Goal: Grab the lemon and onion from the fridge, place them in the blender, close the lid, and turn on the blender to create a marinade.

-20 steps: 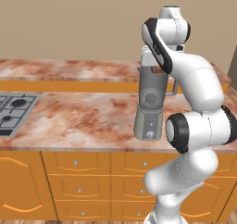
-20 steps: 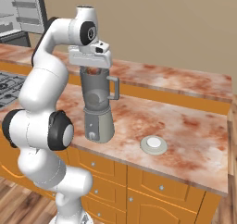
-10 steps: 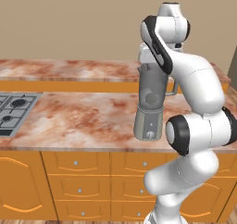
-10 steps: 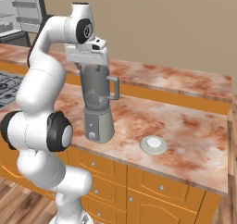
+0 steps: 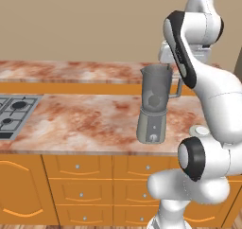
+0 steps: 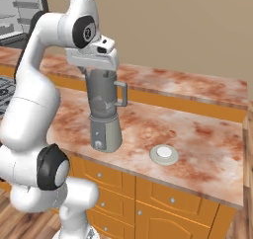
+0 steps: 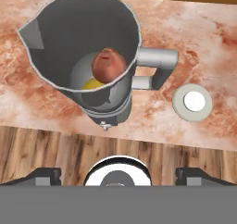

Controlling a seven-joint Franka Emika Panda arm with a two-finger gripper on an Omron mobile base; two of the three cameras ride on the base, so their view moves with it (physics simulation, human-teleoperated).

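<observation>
Inside the blender (image 7: pixel 83 56), at the left of the hand view, sit both ingredients: the onion (image 7: pixel 108 65) against the jar's near wall, the lemon (image 7: pixel 93 84) low beside it on the jar floor. Nothing left to fetch, so next in line by judgement is the lid (image 7: pixel 193 102), lying flat on the counter (image 7: pixel 55 102) to the right, just past the jar handle and clear of the base. Likely light, rigid and smooth; probably slippery across the flat rim, so best taken by the raised white centre, or pinched edge to edge across the disc. Hanging above the jar mouth, gripper (image 7: pixel 117 174) spread wide and empty, dark tips far apart at the bottom of the hand view. In the right base view, lid (image 6: pixel 164 155) resting to the right of the blender (image 6: pixel 105 115), well below and to the side of the gripper (image 6: pixel 99 65); a sideways shift and a descent needed before any grasp.
</observation>
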